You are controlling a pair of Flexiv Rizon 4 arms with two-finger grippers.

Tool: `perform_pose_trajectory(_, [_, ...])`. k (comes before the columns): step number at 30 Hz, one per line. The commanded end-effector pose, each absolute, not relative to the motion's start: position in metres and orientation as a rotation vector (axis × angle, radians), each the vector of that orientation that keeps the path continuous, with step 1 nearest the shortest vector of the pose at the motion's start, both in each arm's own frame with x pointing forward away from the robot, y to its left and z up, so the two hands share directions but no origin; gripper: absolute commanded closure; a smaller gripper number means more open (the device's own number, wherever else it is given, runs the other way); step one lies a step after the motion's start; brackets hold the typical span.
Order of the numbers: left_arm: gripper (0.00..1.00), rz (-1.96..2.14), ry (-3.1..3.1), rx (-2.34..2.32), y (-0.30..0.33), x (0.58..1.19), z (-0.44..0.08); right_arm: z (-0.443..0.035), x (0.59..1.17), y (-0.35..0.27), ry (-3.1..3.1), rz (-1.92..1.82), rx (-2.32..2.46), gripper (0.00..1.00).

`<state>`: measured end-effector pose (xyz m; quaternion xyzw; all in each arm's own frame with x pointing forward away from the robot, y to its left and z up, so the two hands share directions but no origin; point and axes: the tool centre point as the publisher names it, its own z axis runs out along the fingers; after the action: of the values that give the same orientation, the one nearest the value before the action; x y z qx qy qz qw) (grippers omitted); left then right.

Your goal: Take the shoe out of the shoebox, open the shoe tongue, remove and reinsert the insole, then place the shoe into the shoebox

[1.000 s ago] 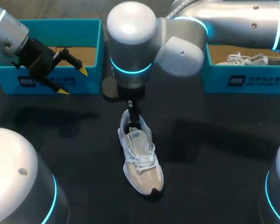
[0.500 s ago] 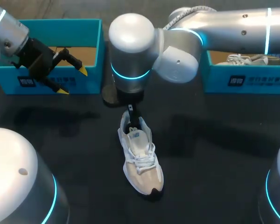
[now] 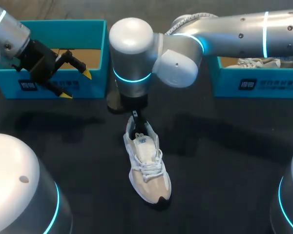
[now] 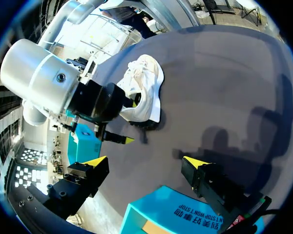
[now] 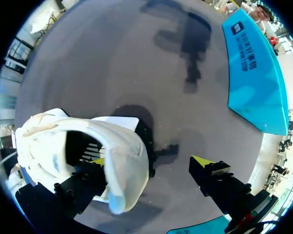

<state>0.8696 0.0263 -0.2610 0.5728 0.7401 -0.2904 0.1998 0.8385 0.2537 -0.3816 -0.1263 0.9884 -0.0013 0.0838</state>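
A white and beige shoe (image 3: pixel 146 163) lies on the dark table, toe toward me. My right arm comes in from the right, and its gripper (image 3: pixel 136 122) stands open at the shoe's heel. In the right wrist view one finger is down inside the shoe's (image 5: pixel 83 146) heel opening and the other finger (image 5: pixel 207 170) is outside behind the heel, well clear of it. My left gripper (image 3: pixel 77 84) hangs open and empty over the front wall of the left blue shoebox (image 3: pixel 95 53). The left wrist view looks across at the shoe (image 4: pixel 144 92), with its own gripper (image 4: pixel 145 163) open above the box (image 4: pixel 185 214).
A second blue box (image 3: pixel 254 80) at the back right holds another pale shoe (image 3: pixel 256 62). The left box edge (image 5: pixel 256 73) shows ahead of the right gripper. Bare dark table surrounds the shoe on all sides.
The right arm's wrist and elbow have shifted slightly to the left while its finger stays at the shoe's heel. The shoe and the left arm have not moved.
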Motion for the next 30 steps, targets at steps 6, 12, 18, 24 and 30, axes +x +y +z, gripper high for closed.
perform_pose_trajectory(6, [0.0,-0.808,2.071,1.603,0.026,0.869,-0.261,-0.398,0.845,0.256,2.97,-0.014,-0.378,0.0])
perform_pose_trajectory(12, [0.0,-0.808,2.071,1.603,0.026,0.869,-0.261,-0.404,0.843,0.254,2.991,-0.02,-0.386,0.6])
perform_pose_trajectory(18, [0.0,-0.808,2.071,1.603,0.026,0.869,-0.261,-0.41,0.84,0.256,3.013,-0.052,-0.41,1.0])
perform_pose_trajectory(24, [0.0,-0.808,2.071,1.603,0.026,0.869,-0.261,-0.407,0.833,0.252,3.021,-0.067,-0.399,1.0])
perform_pose_trajectory(30, [0.0,-0.808,2.071,1.603,0.026,0.869,-0.261,-0.397,0.824,0.251,3.023,-0.086,-0.377,1.0])
